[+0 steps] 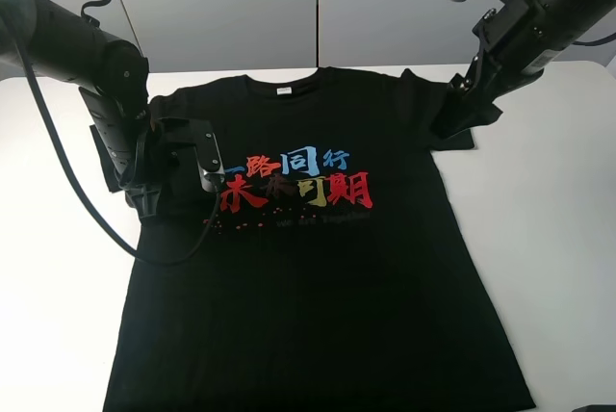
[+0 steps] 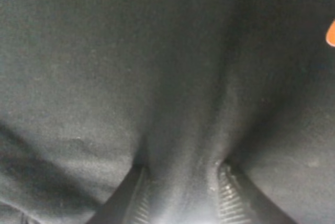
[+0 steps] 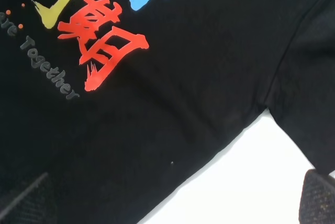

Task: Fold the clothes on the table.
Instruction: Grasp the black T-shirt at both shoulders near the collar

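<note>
The black T-shirt lies spread flat on the white table, chest print up, neck label at the far side. My left gripper is down on the shirt just left of the print. In the left wrist view, the gripper pinches a raised ridge of the black fabric between its fingertips. My right gripper hovers over the shirt's right sleeve. In the right wrist view, the gripper is open wide and empty above the shirt, near the armpit and side hem, with bare table beneath.
The left arm and its cable hang over the table's left side. The right arm reaches in from the far right corner. Bare white tabletop shows on both sides of the shirt.
</note>
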